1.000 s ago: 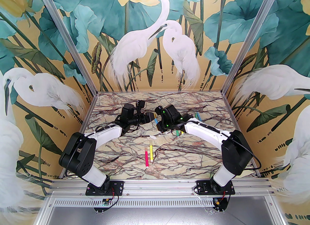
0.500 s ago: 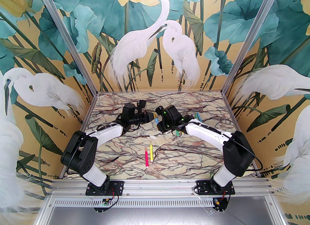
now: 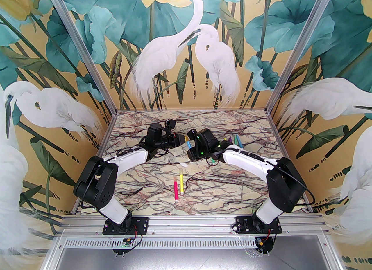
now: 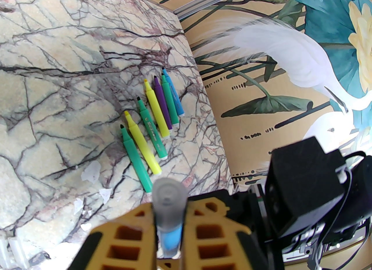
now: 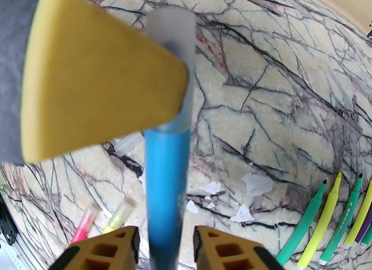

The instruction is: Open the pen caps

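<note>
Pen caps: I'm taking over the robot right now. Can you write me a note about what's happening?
Left gripper: shut on the blue pen's cap, cap still on.
Right gripper: open around the blue barrel, not gripping.
Done: seven uncapped pens lie in a row at the far right of the table; a loose cap lies nearby.
Left: this blue one, then the capped pink pen and yellow pen.

Behind the row of uncapped pens the table lies open. Left of them the right gripper blocks passage
</note>
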Robot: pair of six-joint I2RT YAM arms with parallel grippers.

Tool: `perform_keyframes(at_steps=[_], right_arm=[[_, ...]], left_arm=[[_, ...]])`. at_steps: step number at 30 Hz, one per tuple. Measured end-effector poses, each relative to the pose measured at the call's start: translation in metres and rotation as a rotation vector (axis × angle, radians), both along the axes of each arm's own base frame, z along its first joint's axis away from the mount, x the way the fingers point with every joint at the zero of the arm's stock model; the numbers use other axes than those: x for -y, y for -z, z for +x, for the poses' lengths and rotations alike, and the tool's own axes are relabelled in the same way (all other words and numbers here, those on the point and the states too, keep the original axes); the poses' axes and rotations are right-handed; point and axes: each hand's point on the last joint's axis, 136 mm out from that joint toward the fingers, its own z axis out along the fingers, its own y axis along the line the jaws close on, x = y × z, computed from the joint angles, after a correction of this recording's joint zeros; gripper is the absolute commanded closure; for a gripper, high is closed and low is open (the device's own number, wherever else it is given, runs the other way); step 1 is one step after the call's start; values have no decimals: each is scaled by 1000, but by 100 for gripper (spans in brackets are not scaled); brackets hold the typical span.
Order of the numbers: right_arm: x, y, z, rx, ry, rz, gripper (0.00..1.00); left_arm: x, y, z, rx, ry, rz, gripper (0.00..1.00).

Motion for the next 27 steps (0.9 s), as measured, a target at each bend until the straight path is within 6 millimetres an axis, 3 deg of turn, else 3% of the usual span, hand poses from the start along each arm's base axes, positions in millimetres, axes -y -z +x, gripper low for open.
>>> perform_keyframes(at_steps=[10,16,27], right_arm=[[-3,-3,8,27,11,50,78],[-5,-4,10,29,8,76,90],[0,5,7,12,8,69,100]], left_arm=[[3,-4,-4,-13,25,-27,89],[4,-7,-4,-12,26,-39,88],[8,-1,-1,-41,43,-46,67]])
